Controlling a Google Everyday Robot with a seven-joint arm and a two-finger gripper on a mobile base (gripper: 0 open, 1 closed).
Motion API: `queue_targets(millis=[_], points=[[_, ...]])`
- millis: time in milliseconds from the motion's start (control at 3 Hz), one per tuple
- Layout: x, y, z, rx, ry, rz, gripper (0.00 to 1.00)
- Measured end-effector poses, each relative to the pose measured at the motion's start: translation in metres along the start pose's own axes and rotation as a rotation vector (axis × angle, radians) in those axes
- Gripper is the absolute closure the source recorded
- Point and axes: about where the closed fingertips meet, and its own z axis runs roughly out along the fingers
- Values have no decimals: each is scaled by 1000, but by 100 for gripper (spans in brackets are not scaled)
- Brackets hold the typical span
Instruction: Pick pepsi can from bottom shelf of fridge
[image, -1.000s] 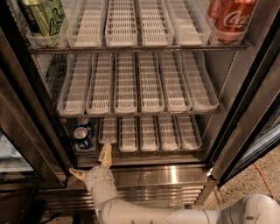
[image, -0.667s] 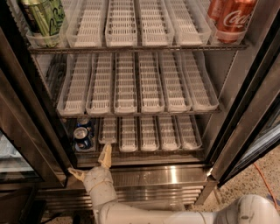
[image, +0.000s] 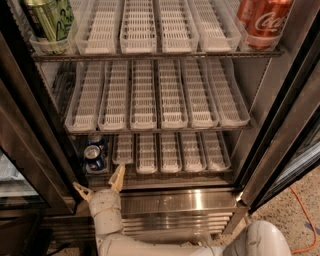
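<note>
The pepsi can (image: 93, 155), dark blue with a silver top, stands at the far left of the bottom shelf (image: 165, 172) of the fridge (image: 260, 165). My gripper (image: 99, 182) is just below and in front of the can, at the shelf's steel front ledge. Its two tan fingers (image: 117, 177) are spread apart and hold nothing. The can is a short way beyond the fingertips, not touched. The white arm runs from the gripper down to the bottom edge of the view.
A green can (image: 47, 20) stands top left and a red Coca-Cola can (image: 262, 22) top right on the upper rack. The middle rack holds long white trays (image: 157, 95). The glass door (image: 20, 165) is at the left, the door frame (image: 280, 150) at the right.
The gripper and arm have shifted a little to the left, below the can. Nothing else has moved.
</note>
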Motion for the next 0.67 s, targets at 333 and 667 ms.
queue_targets(millis=[333, 667], points=[[-3, -6, 4, 52, -31, 16, 20], [-4, -14, 3, 86, -44, 21, 43]])
